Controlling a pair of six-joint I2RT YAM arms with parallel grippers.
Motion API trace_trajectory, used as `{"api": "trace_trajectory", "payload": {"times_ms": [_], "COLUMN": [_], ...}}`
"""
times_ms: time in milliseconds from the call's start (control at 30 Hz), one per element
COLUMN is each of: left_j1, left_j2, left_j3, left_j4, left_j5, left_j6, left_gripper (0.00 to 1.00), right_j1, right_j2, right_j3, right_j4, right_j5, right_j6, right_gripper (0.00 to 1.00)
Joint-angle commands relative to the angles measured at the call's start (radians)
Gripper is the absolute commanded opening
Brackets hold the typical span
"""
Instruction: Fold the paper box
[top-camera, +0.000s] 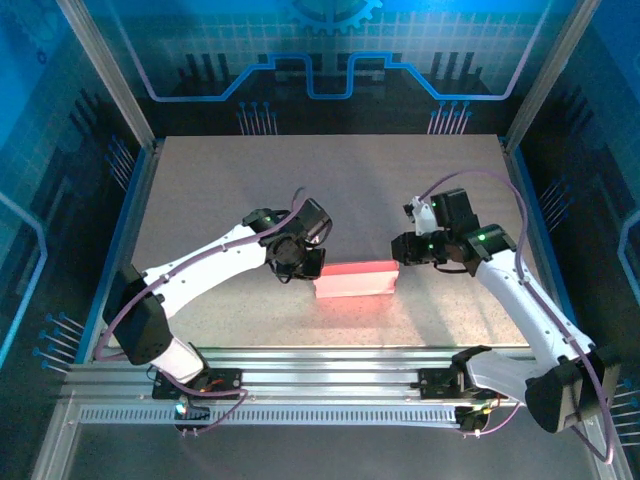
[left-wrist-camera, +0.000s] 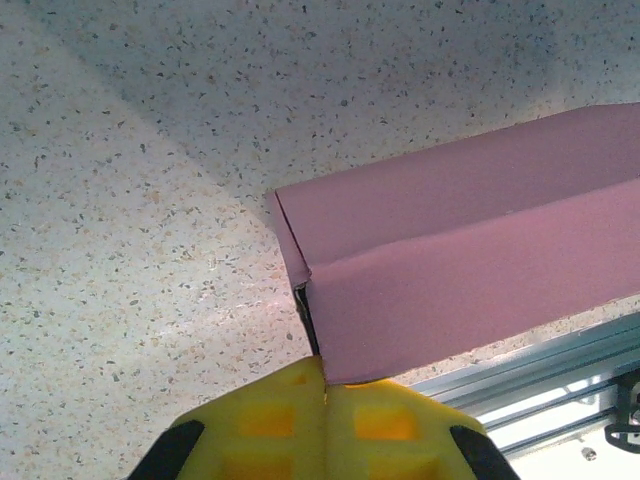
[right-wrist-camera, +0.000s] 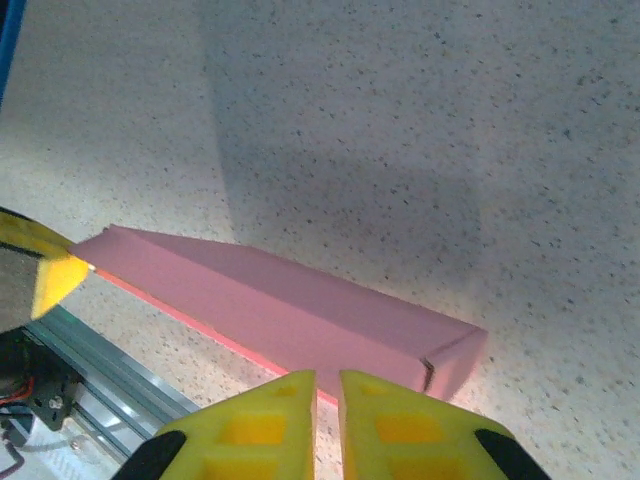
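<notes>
The paper box (top-camera: 355, 281), a long pink folded carton, lies on the table near the front edge between my two grippers. My left gripper (top-camera: 305, 266) is at its left end. In the left wrist view its yellow fingers (left-wrist-camera: 323, 362) are pressed together on the lower corner of the box (left-wrist-camera: 480, 250), where a dark slit marks the end flap. My right gripper (top-camera: 402, 250) hovers by the right end. Seen from the right wrist, its fingers (right-wrist-camera: 327, 375) stand a narrow slit apart just short of the box (right-wrist-camera: 280, 300), with nothing between them.
The speckled table (top-camera: 330, 180) stretches behind the box. An aluminium rail (top-camera: 320, 362) runs along the near edge, close to the box's front side (left-wrist-camera: 560, 370). Blue enclosure walls and metal posts (top-camera: 110, 80) border the table.
</notes>
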Motion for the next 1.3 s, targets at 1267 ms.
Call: {"api": "trace_trajectory", "payload": {"times_ms": [1267], "left_j1": [0.157], "left_j2": [-0.172], "left_j3": [-0.094], "left_j4": [0.215], "left_j5": [0.456], "left_j6": [0.017], "left_gripper": [0.23], "right_j1": [0.067], "right_j2": [-0.014], "right_j3": [-0.263], "right_j4": [0.272], "right_j5": [-0.036], "right_j6": [0.109], "right_gripper": [0.07]}}
